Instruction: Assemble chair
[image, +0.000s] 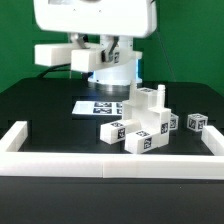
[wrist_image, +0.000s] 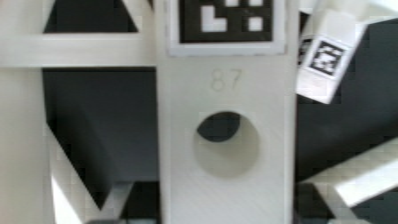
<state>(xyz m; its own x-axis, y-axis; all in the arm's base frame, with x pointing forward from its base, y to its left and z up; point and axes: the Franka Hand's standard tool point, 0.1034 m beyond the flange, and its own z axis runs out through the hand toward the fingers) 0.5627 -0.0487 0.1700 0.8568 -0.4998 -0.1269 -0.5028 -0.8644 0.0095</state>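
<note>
White border rail (image: 110, 160) is seen nearest, chair (image: 140, 126) parts clustered behind; the gripper (image: 112, 90) is clamped on a part.

Bright even light, chair (image: 140, 125) slightly overexposed, wrist view blurred

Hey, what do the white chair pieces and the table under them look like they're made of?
Chair pieces: likely plastic, matte white; blocky shapes with even, dull faces, and the wrist view shows a clean round hole in one. Table: flat black top, no grain or weave visible; material unclear.
</note>
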